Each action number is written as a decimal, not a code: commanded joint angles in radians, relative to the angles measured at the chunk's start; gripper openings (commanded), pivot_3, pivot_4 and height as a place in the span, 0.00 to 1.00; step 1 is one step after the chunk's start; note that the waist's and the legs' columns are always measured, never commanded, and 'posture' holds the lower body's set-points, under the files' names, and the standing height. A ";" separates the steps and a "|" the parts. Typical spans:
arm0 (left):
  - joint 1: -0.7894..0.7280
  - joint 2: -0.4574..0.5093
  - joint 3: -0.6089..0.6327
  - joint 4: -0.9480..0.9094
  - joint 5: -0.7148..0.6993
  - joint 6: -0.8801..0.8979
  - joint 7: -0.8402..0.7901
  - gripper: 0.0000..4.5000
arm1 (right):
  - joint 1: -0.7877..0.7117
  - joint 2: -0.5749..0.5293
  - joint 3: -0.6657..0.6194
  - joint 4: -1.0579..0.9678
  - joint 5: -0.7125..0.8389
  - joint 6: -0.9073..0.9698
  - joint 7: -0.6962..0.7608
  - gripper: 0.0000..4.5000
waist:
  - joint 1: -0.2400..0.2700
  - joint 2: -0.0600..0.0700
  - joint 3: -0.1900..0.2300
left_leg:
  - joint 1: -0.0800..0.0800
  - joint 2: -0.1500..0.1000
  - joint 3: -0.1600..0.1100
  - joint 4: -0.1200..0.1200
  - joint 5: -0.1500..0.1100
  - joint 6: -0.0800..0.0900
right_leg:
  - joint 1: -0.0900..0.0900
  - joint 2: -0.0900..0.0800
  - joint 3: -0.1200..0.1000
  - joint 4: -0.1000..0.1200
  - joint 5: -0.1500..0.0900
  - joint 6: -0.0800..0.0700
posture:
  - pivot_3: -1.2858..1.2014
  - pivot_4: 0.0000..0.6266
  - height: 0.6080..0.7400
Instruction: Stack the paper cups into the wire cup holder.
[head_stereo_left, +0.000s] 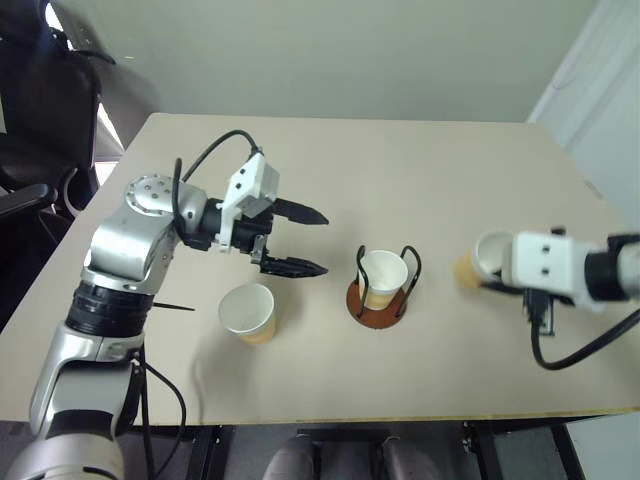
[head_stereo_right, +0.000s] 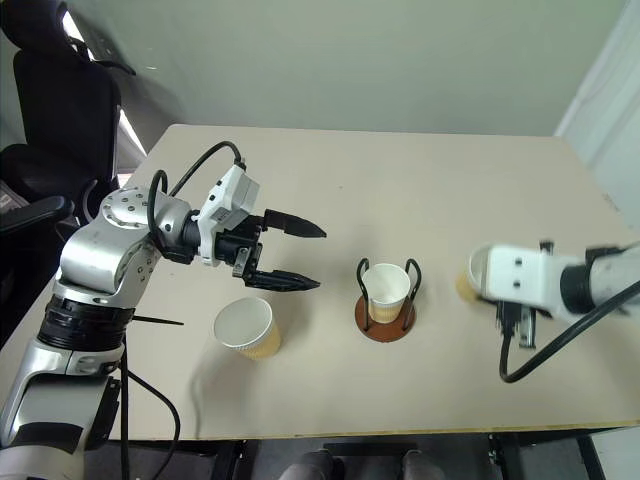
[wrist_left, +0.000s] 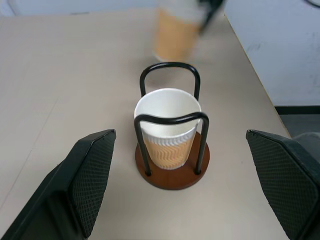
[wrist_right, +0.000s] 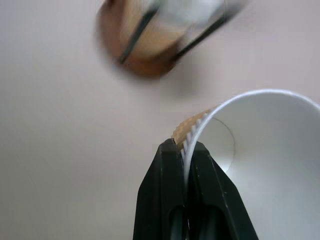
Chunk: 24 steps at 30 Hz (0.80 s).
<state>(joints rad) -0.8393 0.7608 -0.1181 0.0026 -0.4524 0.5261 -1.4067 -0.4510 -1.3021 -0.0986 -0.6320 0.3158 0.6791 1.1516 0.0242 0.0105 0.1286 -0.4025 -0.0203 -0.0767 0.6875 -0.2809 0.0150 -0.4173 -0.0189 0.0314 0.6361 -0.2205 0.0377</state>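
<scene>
Your left jaws stand wide open with nothing between them, hanging over the tabletop left of centre in the head views, fingertips pointing toward the wire cup holder. Your right jaws are pinched shut on the rim and wall of one paper cup; one finger sits inside the cup, the other outside against its tan ribbed wall. In the left eye view you see that held cup at the right side of the frame, tipped with its mouth toward the camera, just left of the white wrist block, well right of the holder.

The holder stands upright at lower centre of the frame, its reddish-brown disc base flat on the tabletop, black wire loops rising round a second cup. That cup sits upright inside the loops, open mouth up; in the left wrist view you see its tan wavy wall between two wire loops and its white rim below the loop tops.

The third cup is at lower left of centre, on the tabletop below your left jaws and apart from the holder; it looks tilted slightly, mouth facing up and toward the camera. Nothing touches it.
</scene>
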 joint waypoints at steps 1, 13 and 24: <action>-0.011 0.003 0.022 -0.023 -0.014 0.002 0.004 1.00 | -0.172 0.008 0.059 0.012 0.041 0.026 0.021 0.00 | 0.001 0.000 0.000 | 0.000 0.000 0.000 0.000 0.000 0.000 | 0.000 0.000 0.000 0.000 0.000 0.000 | 0.52 0.24 1.00; -0.020 -0.002 0.014 -0.014 -0.007 0.002 0.001 1.00 | -0.543 0.208 0.347 0.068 -0.005 0.054 0.071 0.00 | 0.001 0.000 0.000 | -0.002 0.000 -0.002 0.002 0.000 0.002 | -0.001 0.000 -0.002 -0.001 0.000 0.000 | 0.52 0.24 1.00; -0.010 0.009 0.020 -0.026 -0.010 0.008 0.002 1.00 | -0.466 0.222 0.411 0.067 -0.080 -0.011 0.106 0.00 | 0.000 0.000 0.000 | -0.002 0.000 -0.002 0.003 0.000 0.002 | -0.001 -0.001 -0.002 -0.001 0.000 0.000 | 0.52 0.24 1.00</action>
<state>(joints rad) -0.8402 0.7592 -0.1185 0.0011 -0.4510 0.5328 -1.4037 -0.9120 -1.0718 0.3284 -0.5531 0.2504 0.6842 1.2507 0.0243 0.0106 0.1287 -0.4049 -0.0205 -0.0788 0.6900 -0.2814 0.0166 -0.4179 -0.0195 0.0297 0.6352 -0.2206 0.0375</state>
